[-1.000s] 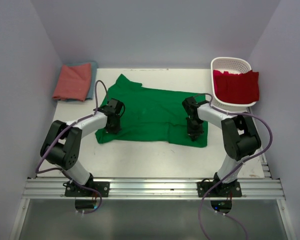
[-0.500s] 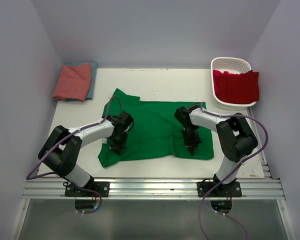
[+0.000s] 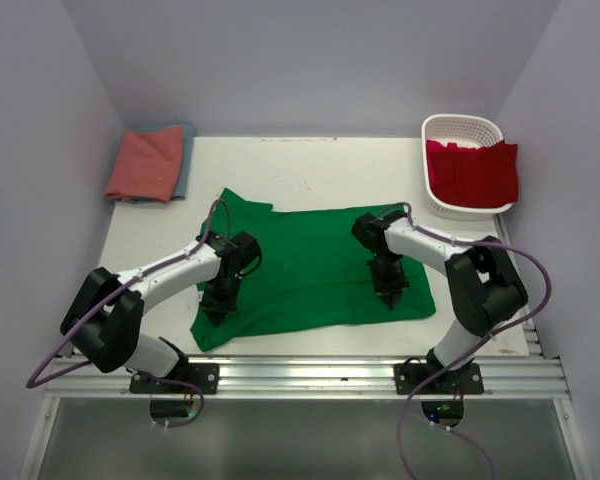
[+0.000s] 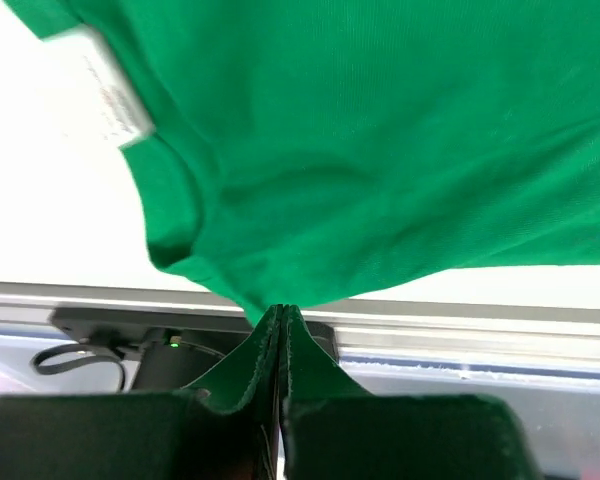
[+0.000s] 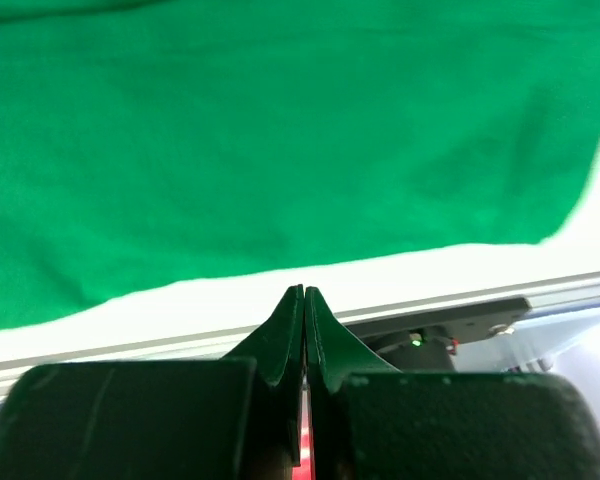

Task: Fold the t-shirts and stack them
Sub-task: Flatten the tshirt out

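White surface (image 3: 310, 165): green shirt (image 3: 320, 265) unfolded, under empty left pincer (image 3: 217, 311), right pincer (image 3: 391, 297) pressed together; folded pair (image 3: 145, 165) at 10 o'clock.

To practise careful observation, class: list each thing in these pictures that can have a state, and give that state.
green t-shirt, unfolded, spread on the table
left gripper, shut, empty, above the green t-shirt
right gripper, shut, no cloth seen held
basket, upright
red t-shirt, unfolded, hanging over the basket rim
salmon-pink t-shirt, folded, lying on the teal-blue t-shirt
teal-blue t-shirt, mostly covered
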### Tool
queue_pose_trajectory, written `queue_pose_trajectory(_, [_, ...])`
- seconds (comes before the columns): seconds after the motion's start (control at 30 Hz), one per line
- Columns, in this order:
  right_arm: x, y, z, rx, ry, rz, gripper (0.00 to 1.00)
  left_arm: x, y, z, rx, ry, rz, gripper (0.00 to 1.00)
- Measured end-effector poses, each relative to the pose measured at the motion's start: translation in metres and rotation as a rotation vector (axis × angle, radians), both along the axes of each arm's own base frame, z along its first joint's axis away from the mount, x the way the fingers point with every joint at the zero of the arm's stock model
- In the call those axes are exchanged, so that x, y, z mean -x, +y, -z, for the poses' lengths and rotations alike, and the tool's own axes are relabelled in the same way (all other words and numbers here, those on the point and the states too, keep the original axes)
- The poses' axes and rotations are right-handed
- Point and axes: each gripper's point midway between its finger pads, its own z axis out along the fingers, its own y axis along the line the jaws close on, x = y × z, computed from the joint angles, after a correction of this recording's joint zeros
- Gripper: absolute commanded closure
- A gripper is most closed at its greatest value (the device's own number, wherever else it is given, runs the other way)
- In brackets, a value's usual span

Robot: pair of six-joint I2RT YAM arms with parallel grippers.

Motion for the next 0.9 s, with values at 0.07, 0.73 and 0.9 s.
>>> queue_pose_trajectory(0.07, [-0.005, -0.002, -0.011, 0.004, -0.05, -0.002, 1.0, -0.012, -0.002, -0.009, -0.007, -0.043, 0.0, 0.83])
queue_pose_trajectory(0.73, [-0.149, 0.01, -0.166, -0.109, -0.924, 0.031, 0.06, -0.292, 0.041, -0.013, 0.025, -0.515, -0.34, 0.66])
queue_pose_trajectory(0.9, [-0.165, 0.016, -0.14, -0.078, -0.865, 0.022, 0.06, -0.334, 0.055, 0.008, 0.042, -0.537, -0.353, 0.67])
